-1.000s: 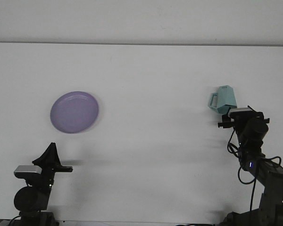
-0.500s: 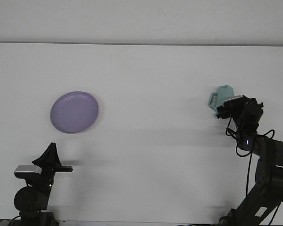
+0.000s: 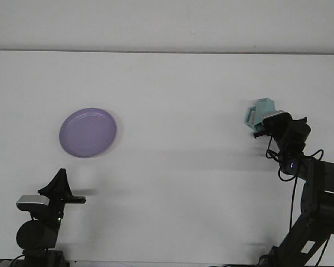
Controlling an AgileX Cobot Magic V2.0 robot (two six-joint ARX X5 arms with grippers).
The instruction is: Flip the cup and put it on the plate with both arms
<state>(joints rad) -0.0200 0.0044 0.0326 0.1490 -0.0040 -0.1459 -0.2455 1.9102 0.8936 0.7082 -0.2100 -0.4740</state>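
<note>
You cannot see the right pincer (image 3: 265, 123) fingers: its own body covers them and the lower half of the teal cup (image 3: 260, 109)

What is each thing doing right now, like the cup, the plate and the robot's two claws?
Cup: on its side on the table, partly hidden by the right claw.
Plate: flat on the table, nothing on it.
Right claw: at the cup.
Left claw: parked near the table's front edge, holding nothing.

Teal cup (image 3: 261, 110); purple plate (image 3: 88, 132) apart
</note>
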